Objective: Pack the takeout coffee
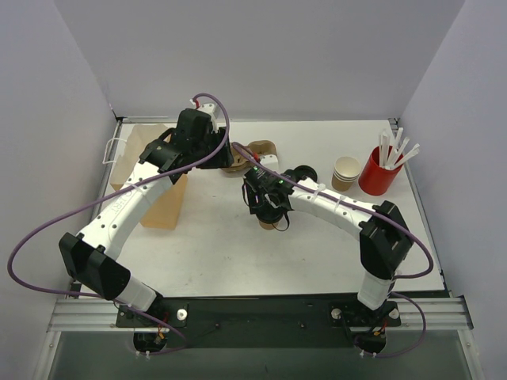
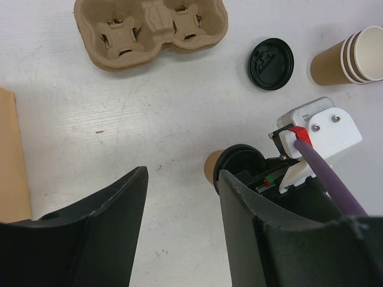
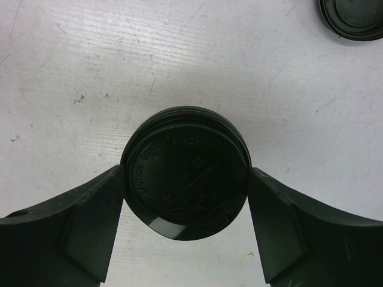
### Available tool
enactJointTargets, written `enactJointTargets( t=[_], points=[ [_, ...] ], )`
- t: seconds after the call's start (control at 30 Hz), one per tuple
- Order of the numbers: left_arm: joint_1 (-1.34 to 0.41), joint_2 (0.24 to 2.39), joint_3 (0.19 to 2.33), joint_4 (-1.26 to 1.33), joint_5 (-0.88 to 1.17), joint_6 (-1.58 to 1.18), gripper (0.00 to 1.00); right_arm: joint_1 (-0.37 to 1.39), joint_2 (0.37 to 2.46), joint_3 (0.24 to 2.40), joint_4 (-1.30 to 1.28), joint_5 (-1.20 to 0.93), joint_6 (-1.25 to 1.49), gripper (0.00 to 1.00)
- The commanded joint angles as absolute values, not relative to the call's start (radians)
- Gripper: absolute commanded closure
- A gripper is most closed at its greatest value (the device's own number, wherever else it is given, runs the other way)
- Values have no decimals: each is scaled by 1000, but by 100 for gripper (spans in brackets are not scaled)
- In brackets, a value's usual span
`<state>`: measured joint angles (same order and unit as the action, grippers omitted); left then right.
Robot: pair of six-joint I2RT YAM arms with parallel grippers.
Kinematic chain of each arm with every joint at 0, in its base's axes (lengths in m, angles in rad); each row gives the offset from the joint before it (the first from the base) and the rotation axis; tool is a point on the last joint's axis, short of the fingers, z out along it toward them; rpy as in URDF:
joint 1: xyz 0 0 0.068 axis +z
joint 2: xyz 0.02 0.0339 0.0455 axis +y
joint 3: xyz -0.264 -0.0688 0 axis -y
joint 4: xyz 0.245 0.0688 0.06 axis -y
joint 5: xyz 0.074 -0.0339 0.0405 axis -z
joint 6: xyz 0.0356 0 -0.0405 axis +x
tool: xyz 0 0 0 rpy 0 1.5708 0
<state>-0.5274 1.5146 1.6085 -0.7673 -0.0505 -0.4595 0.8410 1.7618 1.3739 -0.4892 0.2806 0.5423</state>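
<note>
The takeout coffee (image 3: 185, 173), a small brown paper cup with a black lid, stands upright mid-table (image 1: 272, 223). My right gripper (image 3: 187, 197) comes down over it from above, and both fingers touch opposite sides of the lid rim. The left wrist view shows the cup (image 2: 210, 168) just past that gripper's right finger, under the right arm's wrist (image 2: 320, 128). My left gripper (image 2: 179, 221) hangs open above bare table with nothing between its fingers. In the top view it (image 1: 228, 158) sits beside the brown paper bag (image 1: 150, 186).
A pulp cup carrier (image 1: 261, 149) lies at the back centre (image 2: 149, 30). A loose black lid (image 1: 305, 174) lies right of it (image 2: 271, 63). A stack of unlidded cups (image 1: 345, 172) and a red cup of white sticks (image 1: 379, 170) stand at the right.
</note>
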Motion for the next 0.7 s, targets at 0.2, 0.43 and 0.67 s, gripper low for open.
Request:
enactJointTargets(
  t=[0.2,0.43,0.67],
  points=[
    [-515,1483,1647,-756,-43,-440,39,822,1770,1365,-632,267,557,37],
    [-506,1474,1641,-755,-35,-436,39,779,1704,1351,-632,233,560,40],
    [-502,1471,1638,-746,-20,-437,39,740,1612,1284,-638,247,569,41]
  ],
)
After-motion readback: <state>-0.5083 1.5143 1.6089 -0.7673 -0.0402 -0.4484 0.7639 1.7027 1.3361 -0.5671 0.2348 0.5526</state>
